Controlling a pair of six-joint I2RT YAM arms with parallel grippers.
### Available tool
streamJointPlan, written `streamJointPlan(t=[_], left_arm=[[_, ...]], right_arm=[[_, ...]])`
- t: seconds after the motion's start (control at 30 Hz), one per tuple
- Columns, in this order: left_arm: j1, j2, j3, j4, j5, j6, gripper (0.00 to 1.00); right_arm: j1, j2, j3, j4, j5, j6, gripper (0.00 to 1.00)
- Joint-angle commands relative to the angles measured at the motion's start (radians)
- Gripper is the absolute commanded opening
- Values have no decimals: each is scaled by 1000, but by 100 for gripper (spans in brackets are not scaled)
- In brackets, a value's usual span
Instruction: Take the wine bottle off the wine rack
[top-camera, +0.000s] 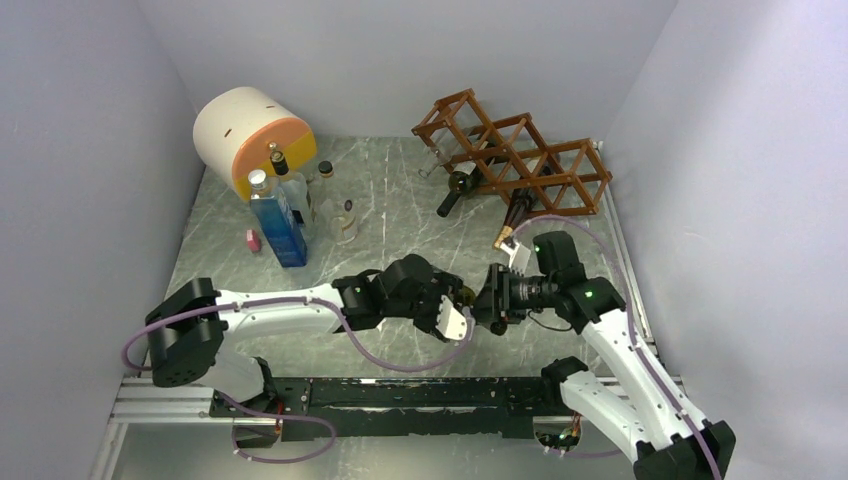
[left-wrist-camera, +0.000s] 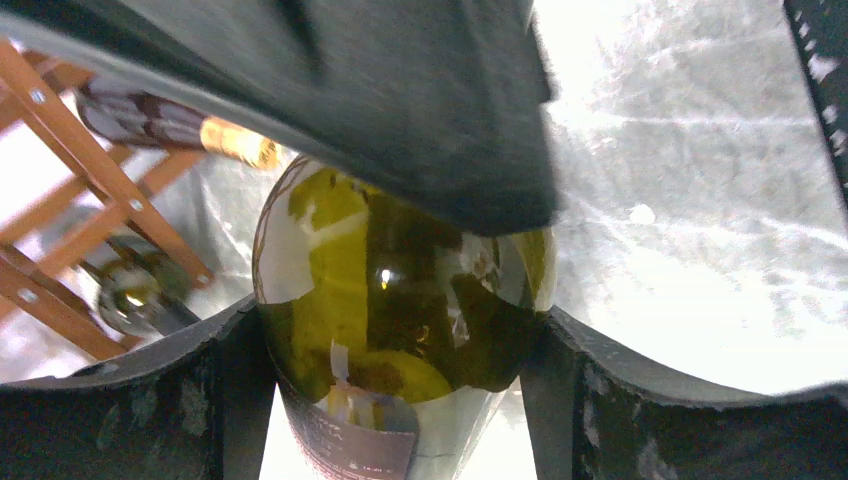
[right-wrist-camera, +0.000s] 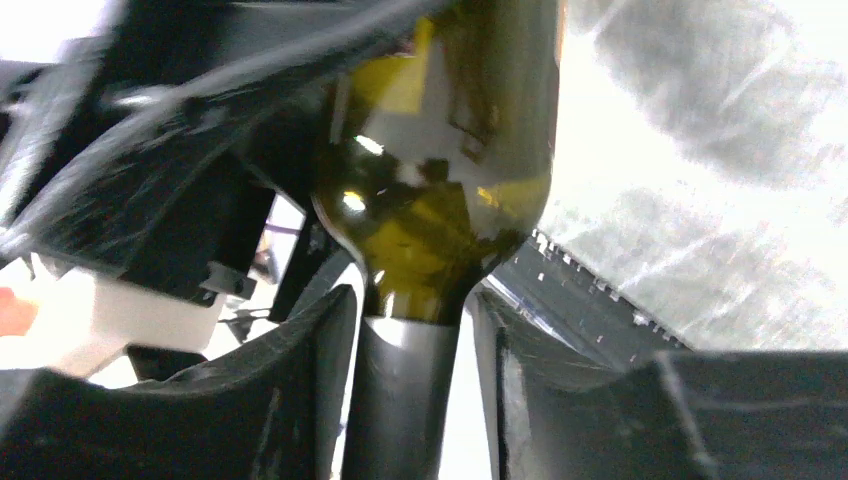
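Wine bottle (left-wrist-camera: 400, 300), body tight in left tool (left-wrist-camera: 395, 385), right tool (right-wrist-camera: 410, 380) opening around neck.

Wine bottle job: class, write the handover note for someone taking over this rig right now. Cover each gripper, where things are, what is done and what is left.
Left gripper: shut on the wine bottle, around its wide body.
Right gripper: opening around the same bottle's neck.
Position: the wine bottle is clear of the wine rack, held by the left arm over the near middle of the table.
A dark bottle and a gold-topped bottle lie in the rack.
Done: bottle out of the rack.
Left: probably setting it down and letting go.
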Motion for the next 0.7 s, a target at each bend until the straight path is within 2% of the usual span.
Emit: streamJointPlan(t=[0.0, 0.1, 0.2, 0.4, 0.67], left_arm=[[0, -100, -73, 194, -66, -196, 11], [0, -148, -122, 221, -98, -268, 7], [0, -197, -149, 218, -131, -337, 7], [43, -385, -257, 312, -223, -496, 7], [341, -669, -395, 358, -236, -791, 7]], right_arm=[[4, -41, 99, 49, 82, -69, 62], [3, -76, 128, 100, 147, -32, 84], [3, -61, 209, 100, 233, -38, 93], [4, -9, 423, 77, 485, -81, 100], [3, 16, 462, 69, 592, -112, 100]])
